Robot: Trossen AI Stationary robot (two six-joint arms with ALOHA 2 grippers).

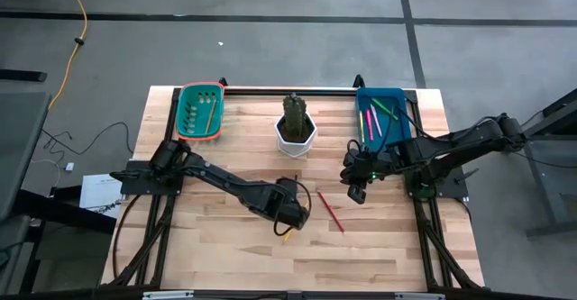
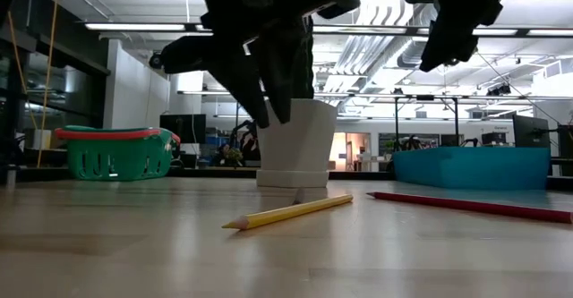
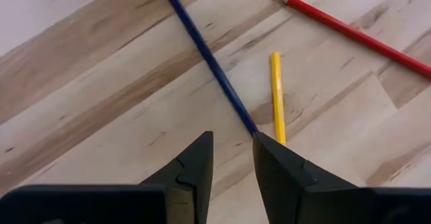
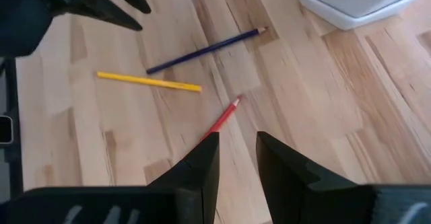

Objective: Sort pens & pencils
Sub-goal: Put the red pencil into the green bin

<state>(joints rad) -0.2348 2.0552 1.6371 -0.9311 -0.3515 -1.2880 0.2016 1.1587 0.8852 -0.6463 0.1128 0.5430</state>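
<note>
Three pencils lie flat on the table: a yellow one (image 3: 276, 96), a dark blue one (image 3: 209, 56) and a red one (image 3: 350, 32). My left gripper (image 3: 232, 143) is open and hovers above the near end of the blue pencil, clear of the table in the low view (image 2: 264, 101). My right gripper (image 4: 237, 143) is open and hangs to the right of the red pencil's (image 4: 221, 122) far end, to the right of the left one (image 1: 356, 190). Pink and green pens (image 1: 372, 120) lie in the blue tray (image 1: 397, 97). Another pencil (image 1: 209, 115) lies in the green basket (image 1: 185, 111).
A white pot (image 1: 296, 140) holding a cactus stands at the far middle of the table, between the basket and the tray. Bare wood lies along the near edge (image 1: 297, 264). A black rail runs along the far edge (image 1: 288, 89).
</note>
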